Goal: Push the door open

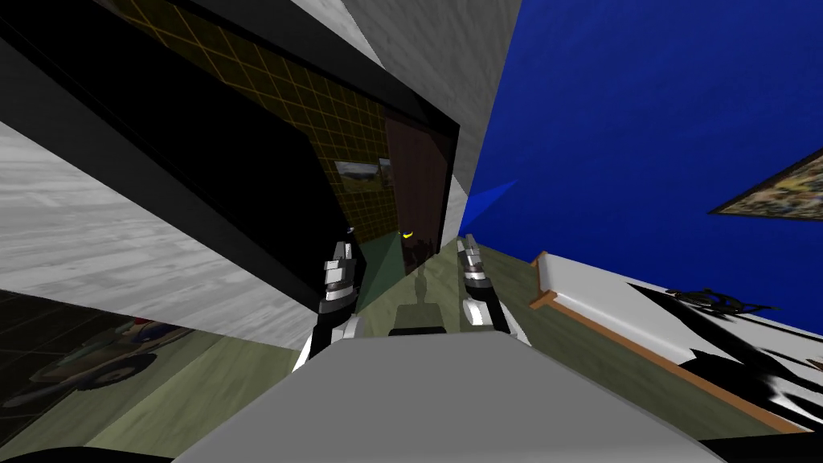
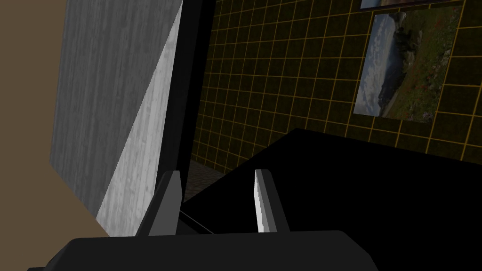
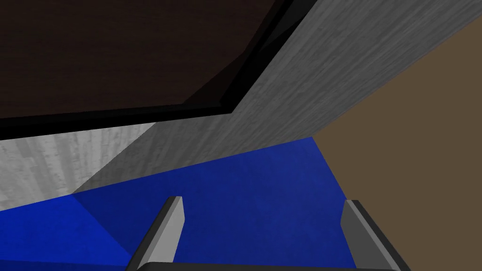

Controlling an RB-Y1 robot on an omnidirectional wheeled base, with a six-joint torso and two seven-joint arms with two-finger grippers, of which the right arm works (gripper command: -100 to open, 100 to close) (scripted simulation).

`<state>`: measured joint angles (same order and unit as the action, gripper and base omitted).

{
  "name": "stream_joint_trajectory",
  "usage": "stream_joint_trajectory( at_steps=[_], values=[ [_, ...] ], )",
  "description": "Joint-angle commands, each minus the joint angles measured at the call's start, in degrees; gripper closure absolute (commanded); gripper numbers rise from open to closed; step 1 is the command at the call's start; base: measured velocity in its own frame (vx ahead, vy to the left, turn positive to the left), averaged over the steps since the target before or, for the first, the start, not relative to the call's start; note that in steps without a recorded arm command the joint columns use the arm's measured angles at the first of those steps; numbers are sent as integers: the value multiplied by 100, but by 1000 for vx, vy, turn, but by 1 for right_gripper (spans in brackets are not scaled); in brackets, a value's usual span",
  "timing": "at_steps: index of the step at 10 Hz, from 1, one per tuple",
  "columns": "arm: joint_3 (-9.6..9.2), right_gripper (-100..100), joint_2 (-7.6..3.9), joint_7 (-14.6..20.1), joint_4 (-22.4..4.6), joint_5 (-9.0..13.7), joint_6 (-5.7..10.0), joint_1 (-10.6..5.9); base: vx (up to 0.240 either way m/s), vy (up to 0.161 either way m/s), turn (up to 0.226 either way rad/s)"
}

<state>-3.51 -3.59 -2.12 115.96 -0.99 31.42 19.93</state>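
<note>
The dark brown door (image 1: 414, 181) stands ahead inside a black frame (image 1: 241, 185), with a small yellow handle (image 1: 407, 235) low on it. Beyond the opening a dark wall with a yellow grid (image 1: 321, 120) shows. My left gripper (image 1: 345, 256) is raised in front of the frame's left side, and its fingers (image 2: 172, 197) stand apart with nothing between them. My right gripper (image 1: 468, 241) is up near the door's right edge, open and empty (image 3: 262, 200). In the right wrist view the brown door (image 3: 117, 51) lies beyond the fingers, apart from them.
Grey walls (image 1: 120, 241) flank the doorway and a blue wall (image 1: 643, 120) runs along the right. A white-topped piece with a wooden edge (image 1: 562, 309) stands at the right. Pictures (image 2: 405, 66) hang on the gridded wall. A black area (image 2: 353, 188) lies past the frame.
</note>
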Motion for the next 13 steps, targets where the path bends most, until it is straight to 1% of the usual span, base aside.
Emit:
stream_joint_trajectory(
  at_steps=[1,3,8,9,10,13],
  values=[
    [-2,-100,-30,12,-247,21,44,-81,88,-30,140],
    [-9,-100,-56,22,-559,45,102,-202,89,-42,118],
    [-29,-100,-108,47,-1476,107,256,-521,97,-43,146],
    [-29,-100,-108,47,-1508,107,256,-521,59,-33,47],
    [-33,-100,-117,53,-1697,119,288,-587,46,-26,75],
    [-45,-100,-136,69,-2274,159,385,-788,75,-45,159]
  ],
)
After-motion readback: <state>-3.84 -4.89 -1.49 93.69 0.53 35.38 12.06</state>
